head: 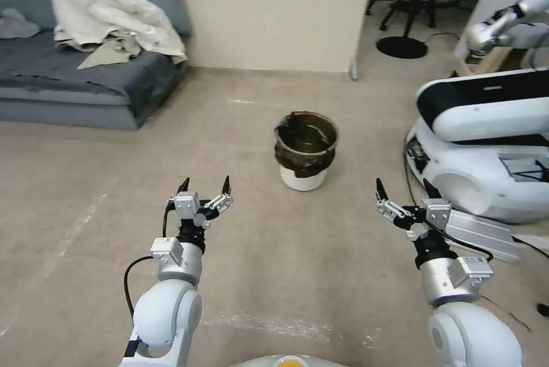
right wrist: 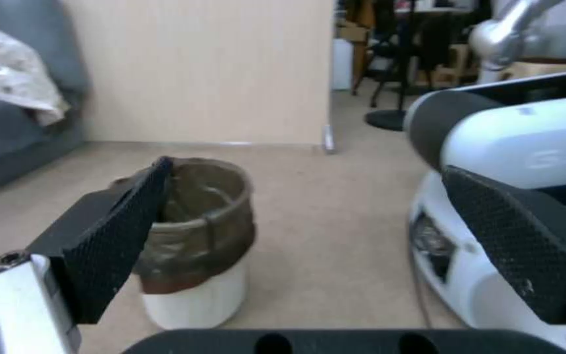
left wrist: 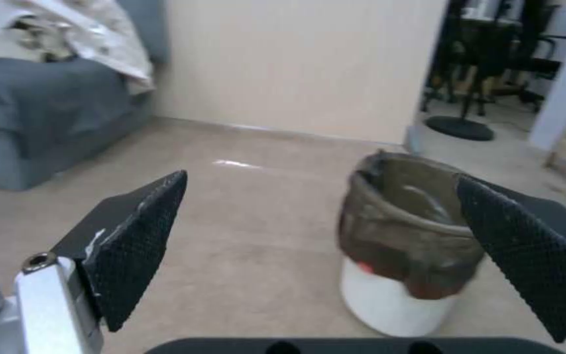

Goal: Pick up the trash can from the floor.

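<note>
Left gripper: the left gripper (head: 205,185) is held above the floor with its two black, textured fingers (left wrist: 135,246) spread wide and nothing between them — it sits short of the trash can and to its left, well apart from it.

Right gripper: the right gripper (head: 405,186) is likewise spread wide and empty, short of the trash can and to its right, also well apart; its dark fingers (right wrist: 109,241) point forward.

Trash can: a small, round, white plastic bucket-shaped trash can (head: 305,151) lined with a dark brown-black plastic bag folded over its rim. It stands upright on the floor, ahead of both grippers and between their lines of reach; neither touches it. In the left wrist view the trash can (left wrist: 404,243) lies toward one finger, partly behind it; in the right wrist view the trash can (right wrist: 199,243) is partly hidden by a finger.

Floor: flat beige-tan carpet-like floor (head: 246,252) with faint white scuff marks, bearing the trash can.

Surroundings: a grey-blue sofa (head: 74,84) draped with crumpled pale cloth (head: 108,10) stands far left of the trash can and beyond it; a plain cream wall panel (head: 274,12) rises behind the trash can; a large white-and-black machine (head: 486,144) stands to the trash can's right — near, not touching.
</note>
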